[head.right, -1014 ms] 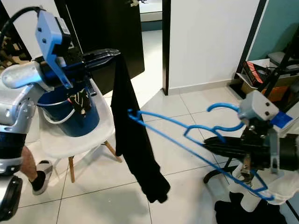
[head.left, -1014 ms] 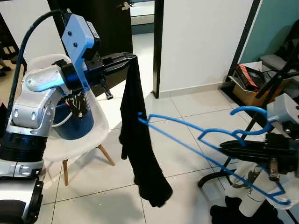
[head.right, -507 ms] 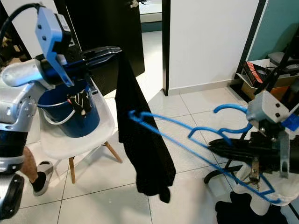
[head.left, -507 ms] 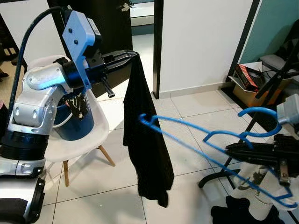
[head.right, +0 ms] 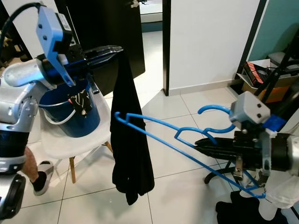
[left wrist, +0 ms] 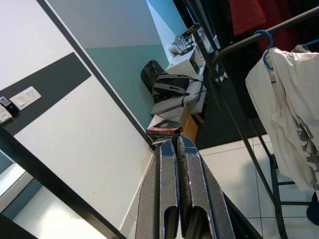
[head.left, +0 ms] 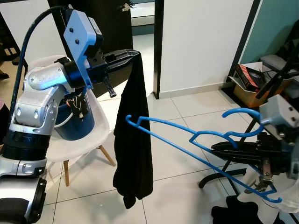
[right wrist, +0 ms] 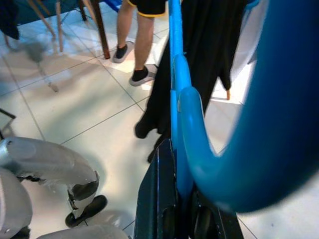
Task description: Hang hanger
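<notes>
A: Hanger (head.left: 187, 142) position?
B: Blue, stretching from lower right toward frame centre, its far tip against the black garment (head.left: 133, 140).
A: And that cloth?
B: Dangling centre-left, pinched at its top by the left gripper (head.left: 133, 54).
A: Right gripper (head.left: 219, 148)?
B: Lower right, fingers clamped on the hanger's neck

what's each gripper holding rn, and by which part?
Left gripper: black garment, pinched at its top edge. Right gripper: blue hanger, gripped at the neck below its hook.
</notes>
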{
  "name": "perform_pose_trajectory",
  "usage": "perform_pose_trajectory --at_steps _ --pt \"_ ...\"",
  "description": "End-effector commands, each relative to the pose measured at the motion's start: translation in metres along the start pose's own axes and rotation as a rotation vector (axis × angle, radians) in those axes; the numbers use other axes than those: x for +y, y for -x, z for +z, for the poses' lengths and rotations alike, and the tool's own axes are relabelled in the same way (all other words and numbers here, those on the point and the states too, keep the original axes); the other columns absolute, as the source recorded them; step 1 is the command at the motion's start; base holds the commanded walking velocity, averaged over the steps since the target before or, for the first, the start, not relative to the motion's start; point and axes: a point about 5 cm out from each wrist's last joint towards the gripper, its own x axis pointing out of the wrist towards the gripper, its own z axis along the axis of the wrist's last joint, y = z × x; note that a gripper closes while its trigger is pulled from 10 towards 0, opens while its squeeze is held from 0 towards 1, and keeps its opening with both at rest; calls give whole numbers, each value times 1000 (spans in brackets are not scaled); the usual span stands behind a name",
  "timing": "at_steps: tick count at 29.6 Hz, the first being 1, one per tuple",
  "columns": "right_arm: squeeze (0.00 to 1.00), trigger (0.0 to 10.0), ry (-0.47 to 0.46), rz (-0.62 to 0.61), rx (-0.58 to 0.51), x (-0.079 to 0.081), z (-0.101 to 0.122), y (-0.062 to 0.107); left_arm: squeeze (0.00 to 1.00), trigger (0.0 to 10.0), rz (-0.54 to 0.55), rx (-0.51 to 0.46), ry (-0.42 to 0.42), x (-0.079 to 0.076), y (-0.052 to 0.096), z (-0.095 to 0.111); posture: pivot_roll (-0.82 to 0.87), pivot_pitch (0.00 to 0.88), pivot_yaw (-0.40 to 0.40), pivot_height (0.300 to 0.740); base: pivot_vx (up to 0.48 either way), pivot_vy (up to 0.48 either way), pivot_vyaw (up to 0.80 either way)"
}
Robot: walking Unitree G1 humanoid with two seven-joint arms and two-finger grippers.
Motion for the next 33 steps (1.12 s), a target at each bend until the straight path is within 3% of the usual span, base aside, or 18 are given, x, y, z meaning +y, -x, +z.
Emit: perform_pose_trajectory --at_steps 1,16,21,33 --pt "0 10000 3 6 -10 1 2 -3 0 10000 5 -25 -17 2 -2 8 -120 0 54 740 0 0 0" --pt "0 10000 4 -38 -8 -5 3 -5 0 10000 1 -32 -18 1 -3 8 -124 0 57 740 0 0 0" --pt "0 10000 -19 -116 60 -14 -3 -9 0 10000 -4 -43 -20 0 -5 11 -123 0 56 740 0 0 0" --pt "0 10000 -25 -149 98 -16 -5 -9 0 10000 -3 -45 -22 0 -5 13 -124 0 56 740 0 0 0"
